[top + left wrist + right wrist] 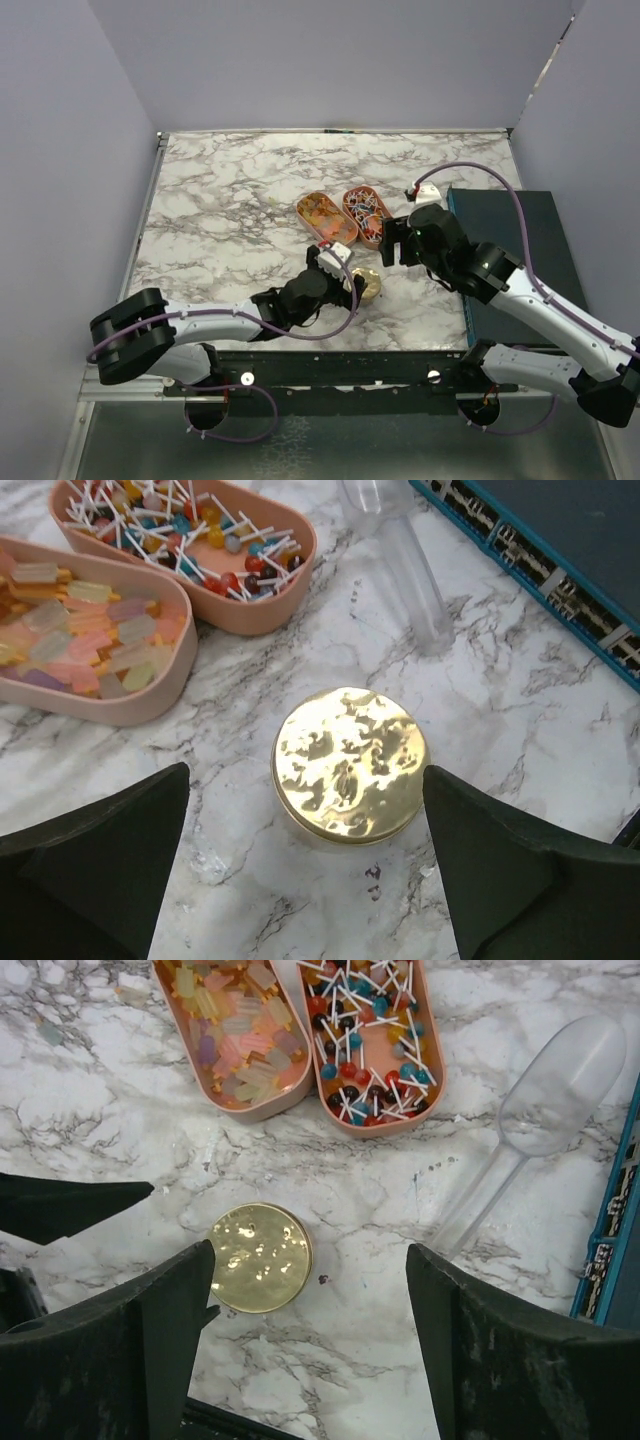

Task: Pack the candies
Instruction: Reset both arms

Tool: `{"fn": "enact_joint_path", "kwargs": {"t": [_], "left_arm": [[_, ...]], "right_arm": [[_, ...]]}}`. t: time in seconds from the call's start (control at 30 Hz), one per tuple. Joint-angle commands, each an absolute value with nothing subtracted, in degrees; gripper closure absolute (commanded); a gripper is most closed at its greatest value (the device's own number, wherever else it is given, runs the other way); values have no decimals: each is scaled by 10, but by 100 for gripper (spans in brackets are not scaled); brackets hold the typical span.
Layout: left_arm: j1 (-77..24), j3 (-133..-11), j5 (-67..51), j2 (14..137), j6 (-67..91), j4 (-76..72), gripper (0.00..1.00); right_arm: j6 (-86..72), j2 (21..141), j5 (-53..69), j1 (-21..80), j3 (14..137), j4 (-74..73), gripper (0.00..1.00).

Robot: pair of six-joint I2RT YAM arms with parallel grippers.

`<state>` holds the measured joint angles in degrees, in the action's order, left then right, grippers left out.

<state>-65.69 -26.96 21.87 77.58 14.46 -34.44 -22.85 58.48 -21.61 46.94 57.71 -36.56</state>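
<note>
1. Starting nearest, off the left wrist cam: got the left claw (pixel 305 815) spread wide, gripping nothing.
2. Got a round gold lid (pixel 350 763) right between its fingers, on top of a clear jar on the marble table (pixel 220 200), with a gap on the left side only.
3. Same deal with the right claw (pixel 310 1270): jaws apart, nothing in them, sitting at about 1 o'clock from the lid in the top view.
4. Found the candies (pixel 240 1040) past that, at 11 to 12 o'clock from the lid, mostly inside two oval pink trays (pixel 375 1130) lying side by side. Pastel blocks in the 9 o'clock tray, red and blue balls on white sticks in the 3 o'clock one.
5. Spotted a clear plastic scoop (pixel 525 1130) lying flat at 3 o'clock of the stick-candy tray.
6. Farthest out at 3 o'clock: a dark teal box (pixel 555 240) along the table edge.
</note>
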Motion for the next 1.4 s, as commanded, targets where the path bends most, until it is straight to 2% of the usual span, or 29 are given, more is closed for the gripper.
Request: {"fn": "enact_joint_path", "kwargs": {"t": [0.0,0.13,0.23,0.4,0.6,0.83,1.17,1.37], "left_arm": [[-639,-369,252,718,151,-81,1],[-605,-488,230,718,160,71,1],[-593,-549,228,715,160,129,1],[-539,-625,189,705,147,175,1],[-429,-706,160,713,147,231,1],[-314,-672,179,659,181,212,1],[-308,-533,222,487,151,116,1],[-308,-461,149,430,115,58,1]], "right_arm": [[-197,603,-247,472,617,-357,17],[-194,621,-276,472,641,-357,11],[-211,630,-329,473,654,-357,0],[-258,645,-436,472,688,-384,0],[-262,673,-436,413,727,-424,0],[-298,656,-367,313,716,-439,0],[-206,533,-312,313,617,-328,0],[-179,464,-317,314,566,-262,0]]}}
